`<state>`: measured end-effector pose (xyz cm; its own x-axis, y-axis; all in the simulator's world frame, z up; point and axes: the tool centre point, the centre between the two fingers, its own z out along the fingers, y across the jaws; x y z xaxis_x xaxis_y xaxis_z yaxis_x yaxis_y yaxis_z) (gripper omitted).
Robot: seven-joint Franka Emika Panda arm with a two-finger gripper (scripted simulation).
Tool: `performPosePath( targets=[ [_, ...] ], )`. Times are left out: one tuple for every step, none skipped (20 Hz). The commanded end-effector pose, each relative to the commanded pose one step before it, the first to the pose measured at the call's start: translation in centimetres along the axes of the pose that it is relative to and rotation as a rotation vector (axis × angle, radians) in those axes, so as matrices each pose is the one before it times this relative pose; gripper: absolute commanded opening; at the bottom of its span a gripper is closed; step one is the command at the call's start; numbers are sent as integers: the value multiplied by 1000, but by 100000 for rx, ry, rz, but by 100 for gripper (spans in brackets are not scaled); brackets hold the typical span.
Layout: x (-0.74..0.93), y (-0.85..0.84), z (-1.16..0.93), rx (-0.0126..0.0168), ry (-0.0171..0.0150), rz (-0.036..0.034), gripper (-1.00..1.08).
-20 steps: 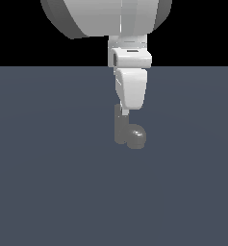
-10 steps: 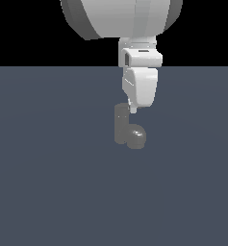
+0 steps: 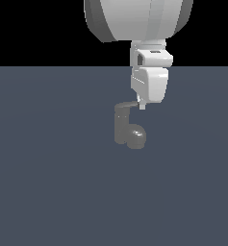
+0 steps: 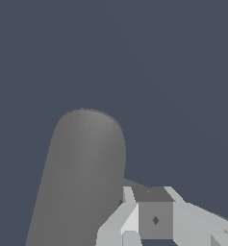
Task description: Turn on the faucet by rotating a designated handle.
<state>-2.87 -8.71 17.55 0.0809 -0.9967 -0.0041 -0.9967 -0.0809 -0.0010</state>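
Dull grey against slate blue.
The faucet is dark grey with a glossy bulb; the gripper white; the floor plain slate blue.

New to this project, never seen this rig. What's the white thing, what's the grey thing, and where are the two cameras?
These are simulator renders, not photos. The big white shape is a Franka Panda robot arm; its lower end is the gripper, seen in the exterior view from a camera off the arm. The other picture comes from a camera on the wrist, looking past the gripper.

The grey object is the faucet: an upright post with a rounded bulb at its base, standing on a flat blue-grey floor. A thin handle sticks out sideways from the post's top toward the exterior view's right.

The gripper's tip sits right at the handle's end, seemingly touching it. Nothing is visibly held, and I cannot tell whether the gripper is open or shut.
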Motion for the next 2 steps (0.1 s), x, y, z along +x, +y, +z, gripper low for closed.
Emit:
performPosePath(
  targets=[
    [3219,-20,198,-93,416,4266,-100],
    [0,0,0,0,0,0,-100]
  ],
)
